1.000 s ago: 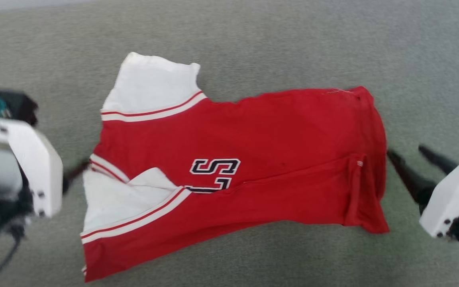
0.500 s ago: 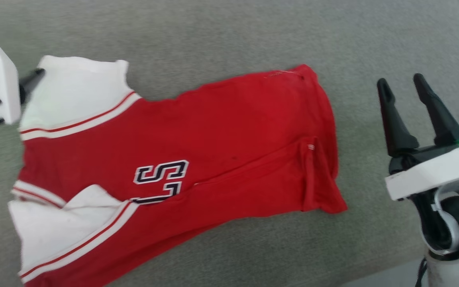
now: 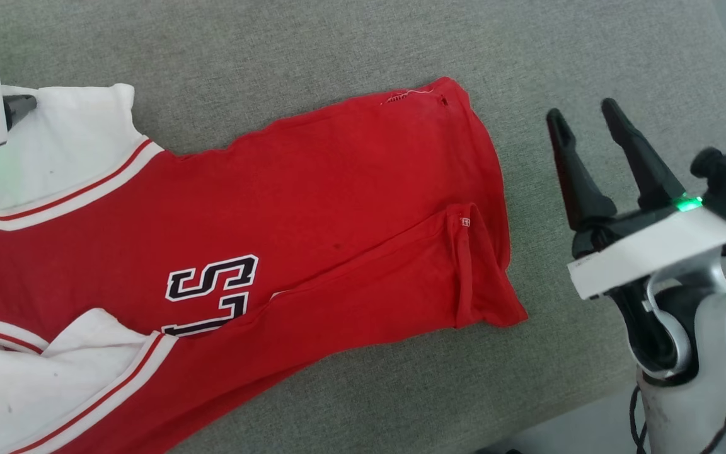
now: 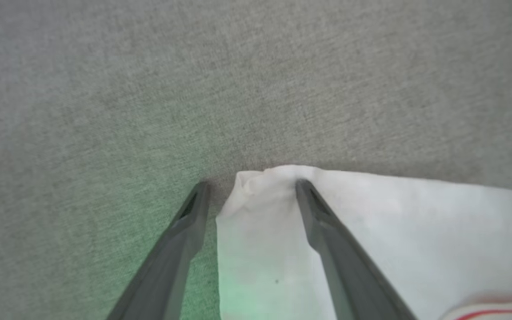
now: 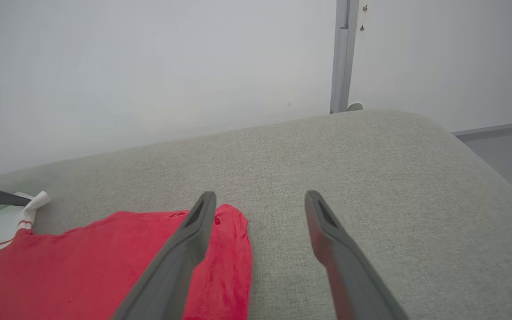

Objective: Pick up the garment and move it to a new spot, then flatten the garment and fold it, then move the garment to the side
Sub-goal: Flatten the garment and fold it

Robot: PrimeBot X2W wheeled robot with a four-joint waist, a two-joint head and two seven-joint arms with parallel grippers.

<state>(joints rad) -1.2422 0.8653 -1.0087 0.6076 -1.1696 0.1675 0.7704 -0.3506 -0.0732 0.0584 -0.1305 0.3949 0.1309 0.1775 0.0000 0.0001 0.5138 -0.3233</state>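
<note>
Here, the head view showed one small red jersey shirt with white sleeves point(image 3: 312, 208) spread on the grey woven cushion point(image 3: 338, 57), left of the wide-open, empty right gripper point(image 3: 582, 112). Left wrist view: the left gripper point(image 4: 251, 184), jaws wide, straddled one sleeve corner, unclamped. Right wrist view: two dark fingers point(image 5: 185, 249) apart, one over the red hem.

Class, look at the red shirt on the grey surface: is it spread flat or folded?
Partly folded. The garment has its near long edge turned over the chest, hiding part of the lettering; the rest lies spread.
</note>
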